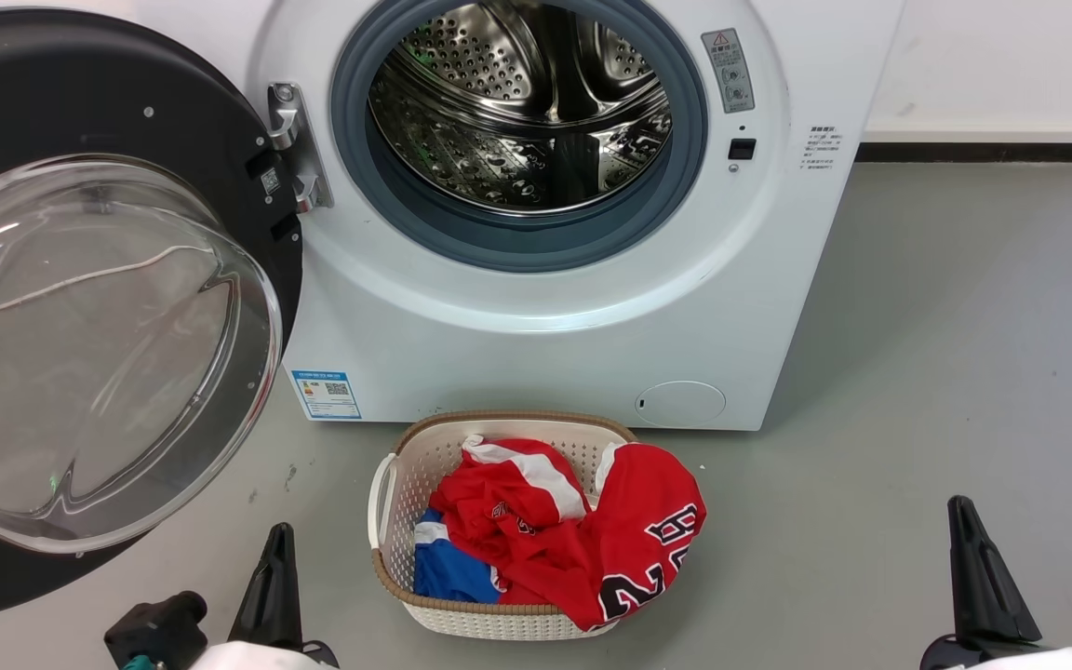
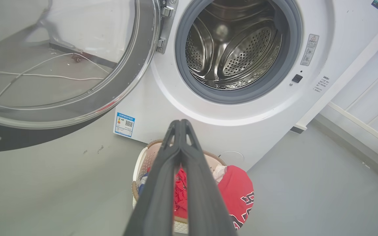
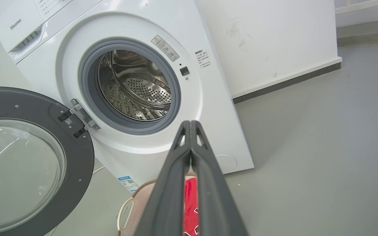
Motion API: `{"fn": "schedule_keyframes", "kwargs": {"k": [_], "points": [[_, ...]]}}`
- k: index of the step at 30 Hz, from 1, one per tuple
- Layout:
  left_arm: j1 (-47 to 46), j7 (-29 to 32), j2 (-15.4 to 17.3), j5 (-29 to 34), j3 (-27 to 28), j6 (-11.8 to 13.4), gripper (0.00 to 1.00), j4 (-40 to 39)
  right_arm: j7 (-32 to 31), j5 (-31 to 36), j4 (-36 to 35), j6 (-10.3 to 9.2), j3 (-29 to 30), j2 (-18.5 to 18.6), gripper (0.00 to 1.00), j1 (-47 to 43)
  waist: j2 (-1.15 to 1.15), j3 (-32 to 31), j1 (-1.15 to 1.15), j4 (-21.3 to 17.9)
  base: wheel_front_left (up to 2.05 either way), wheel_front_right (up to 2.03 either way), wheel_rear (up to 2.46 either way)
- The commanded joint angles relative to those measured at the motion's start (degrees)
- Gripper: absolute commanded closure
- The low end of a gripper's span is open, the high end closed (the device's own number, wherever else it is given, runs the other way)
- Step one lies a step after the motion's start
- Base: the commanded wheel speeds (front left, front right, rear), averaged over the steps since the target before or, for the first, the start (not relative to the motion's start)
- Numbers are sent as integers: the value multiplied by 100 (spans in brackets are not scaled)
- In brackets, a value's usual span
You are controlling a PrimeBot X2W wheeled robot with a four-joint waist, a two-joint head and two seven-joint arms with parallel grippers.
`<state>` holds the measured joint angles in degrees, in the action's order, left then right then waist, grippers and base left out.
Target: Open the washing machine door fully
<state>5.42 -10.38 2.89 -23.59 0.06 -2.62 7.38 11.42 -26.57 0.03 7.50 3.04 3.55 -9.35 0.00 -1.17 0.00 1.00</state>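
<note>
We found a plain grey floor [image 1: 945, 354] carrying the white washing machine [image 1: 545, 326]. Just in front of the washing machine stood a pale laundry basket [image 1: 387, 502], near its base but apart from it. On the machine's hinge side a thin white cord [image 2: 44, 76] trailed across the floor, and small dark scuffs [image 1: 289, 476] lay near its front corner.

The left gripper [image 2: 179, 123] and right gripper [image 3: 190, 124] each had two long, matte dark grey fingers [image 2: 156, 196] tapering to narrow tips, with small triangular openings near the ends. Behind them sat black knobs [image 1: 159, 625] and smooth white forearms [image 1: 252, 657].
</note>
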Motion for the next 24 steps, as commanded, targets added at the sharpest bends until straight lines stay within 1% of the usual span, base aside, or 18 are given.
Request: {"fn": "schedule_keyframes", "kwargs": {"k": [1,12,13,24], "points": [[-178,63,1,-294,39,-39,100,-46,-47,-312,-16,0,-13,62,100,187,0,2,0,-2,0,0,0],[-347,323,1,-1337,140,-112,100,63,-262,-1371,202,0,-33,101,100,406,0,16,0,-12,0,0,0],[-347,323,1,-1337,140,-112,100,63,-262,-1371,202,0,-33,101,100,406,0,16,0,-12,0,0,0],[-488,554,1,-2259,226,-179,100,163,-466,-2293,395,0,-37,124,100,601,0,30,0,-22,0,0,0]]}}
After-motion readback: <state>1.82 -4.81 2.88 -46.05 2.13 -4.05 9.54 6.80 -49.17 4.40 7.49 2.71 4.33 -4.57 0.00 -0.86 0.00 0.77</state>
